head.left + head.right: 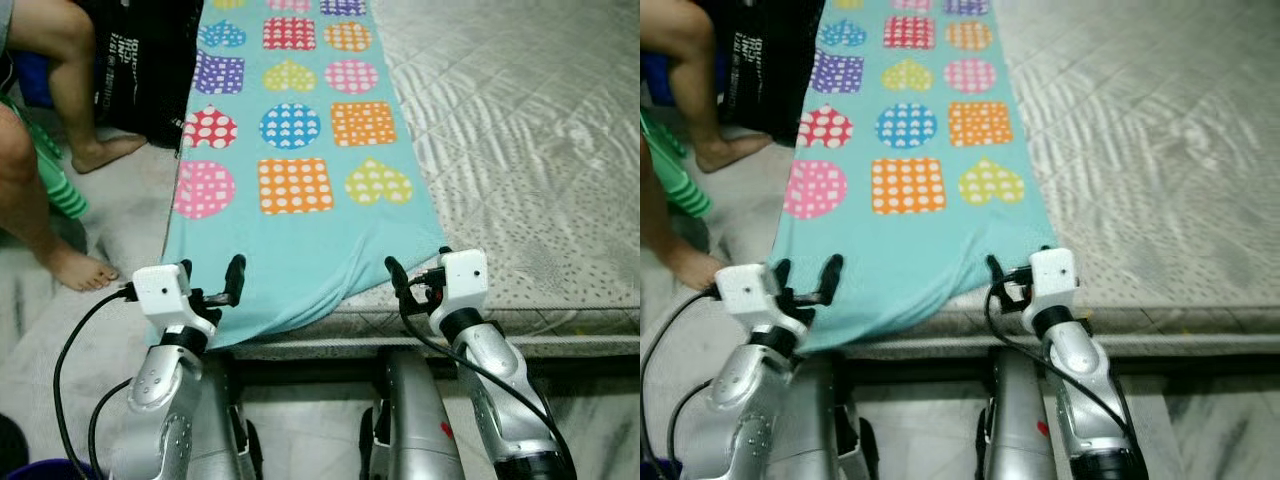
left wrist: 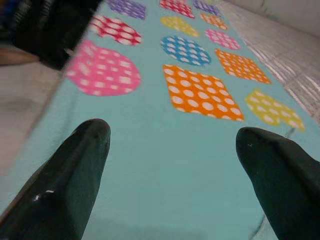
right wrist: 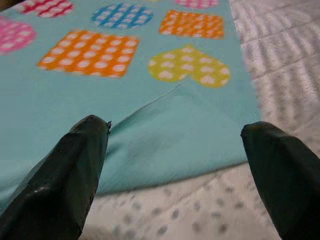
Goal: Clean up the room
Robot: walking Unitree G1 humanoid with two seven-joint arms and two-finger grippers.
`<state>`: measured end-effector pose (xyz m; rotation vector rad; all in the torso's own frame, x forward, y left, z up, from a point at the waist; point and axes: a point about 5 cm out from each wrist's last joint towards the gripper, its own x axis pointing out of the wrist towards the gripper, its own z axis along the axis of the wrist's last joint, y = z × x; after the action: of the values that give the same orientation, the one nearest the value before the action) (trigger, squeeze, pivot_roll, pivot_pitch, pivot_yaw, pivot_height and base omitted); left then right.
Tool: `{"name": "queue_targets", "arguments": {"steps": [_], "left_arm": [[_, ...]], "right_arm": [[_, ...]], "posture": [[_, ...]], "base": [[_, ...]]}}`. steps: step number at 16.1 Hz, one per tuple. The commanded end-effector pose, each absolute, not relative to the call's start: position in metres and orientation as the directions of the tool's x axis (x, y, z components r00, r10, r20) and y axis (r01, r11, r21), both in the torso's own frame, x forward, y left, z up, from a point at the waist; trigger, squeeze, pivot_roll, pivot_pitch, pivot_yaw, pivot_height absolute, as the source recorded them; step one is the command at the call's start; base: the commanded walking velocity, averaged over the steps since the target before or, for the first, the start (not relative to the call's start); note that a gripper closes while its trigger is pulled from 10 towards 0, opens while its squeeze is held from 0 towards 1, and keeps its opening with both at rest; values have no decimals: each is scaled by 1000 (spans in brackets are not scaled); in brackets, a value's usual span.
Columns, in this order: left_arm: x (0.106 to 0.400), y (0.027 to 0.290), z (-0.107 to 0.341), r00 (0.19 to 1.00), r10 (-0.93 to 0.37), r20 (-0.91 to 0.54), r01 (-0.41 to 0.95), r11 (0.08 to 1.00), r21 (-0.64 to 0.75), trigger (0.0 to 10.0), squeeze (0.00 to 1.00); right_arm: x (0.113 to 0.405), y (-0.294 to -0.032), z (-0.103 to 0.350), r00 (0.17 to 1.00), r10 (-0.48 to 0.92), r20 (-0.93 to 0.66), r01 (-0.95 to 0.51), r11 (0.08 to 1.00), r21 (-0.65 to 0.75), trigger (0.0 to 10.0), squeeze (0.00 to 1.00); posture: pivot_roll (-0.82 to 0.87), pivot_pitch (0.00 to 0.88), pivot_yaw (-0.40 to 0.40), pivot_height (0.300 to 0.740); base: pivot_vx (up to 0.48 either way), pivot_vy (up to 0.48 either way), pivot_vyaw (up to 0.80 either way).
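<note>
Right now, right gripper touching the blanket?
Cannot tell. In the right wrist view the right gripper, fingers open, straddles the blanket near its edge; neither contact nor gap shows plainly.

A blanket (image 1: 300, 150) lies lengthwise along the left side of a mattress (image 1: 520, 150), its near end draped over the front edge. The left gripper (image 1: 212, 275) and right gripper (image 1: 412, 270) — both spread wide — hover at that near end, one toward each corner. On the floor (image 1: 120, 200) to the left, beside a dark bag (image 1: 140, 60), rest a person's bare feet (image 1: 85, 270).
</note>
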<state>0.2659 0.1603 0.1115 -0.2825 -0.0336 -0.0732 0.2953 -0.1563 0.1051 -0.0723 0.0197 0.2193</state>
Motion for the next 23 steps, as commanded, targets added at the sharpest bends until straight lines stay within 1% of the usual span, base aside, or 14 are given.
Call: {"name": "queue_targets", "arguments": {"steps": [1,5,9,13,14,16,18,23], "left_arm": [[263,162,106,998,-62,19,65,959,-275,10000,0],[263,160,107,998,-60,18,63,960,-273,10000,0],[263,161,110,998,-62,19,65,965,-254,10000,0],[263,163,110,997,-75,13,76,968,-239,10000,0],[264,162,112,996,-88,14,89,970,-227,10000,0],[263,163,115,996,-88,19,90,972,-217,10000,0],[260,168,115,998,-63,16,65,974,-215,10000,0],[261,164,116,998,-67,20,70,973,-219,10000,0]], "right_arm": [[295,-155,106,975,221,-25,-223,972,-75,10000,0],[297,-155,103,973,228,-47,-231,969,-82,10000,0],[305,-152,100,963,256,-87,-262,963,-68,10000,0],[317,-145,106,964,253,-80,-257,965,-52,10000,0],[323,-144,108,969,233,-80,-236,971,-29,10000,0],[327,-147,106,973,210,-96,-212,977,-12,10000,0],[332,-146,107,974,206,-95,-210,977,-26,10000,0],[339,-145,111,978,193,-83,-196,980,-33,10000,0]], "posture": [[21,247,-10,544],[21,247,-10,544],[40,255,-6,544],[63,255,15,544],[99,264,14,544],[116,262,3,544],[115,260,-3,544],[113,253,-13,544]], "base": [[0,0,788],[0,0,739],[0,0,0],[0,0,0],[0,0,0],[0,0,0],[0,0,0],[0,0,0]]}}
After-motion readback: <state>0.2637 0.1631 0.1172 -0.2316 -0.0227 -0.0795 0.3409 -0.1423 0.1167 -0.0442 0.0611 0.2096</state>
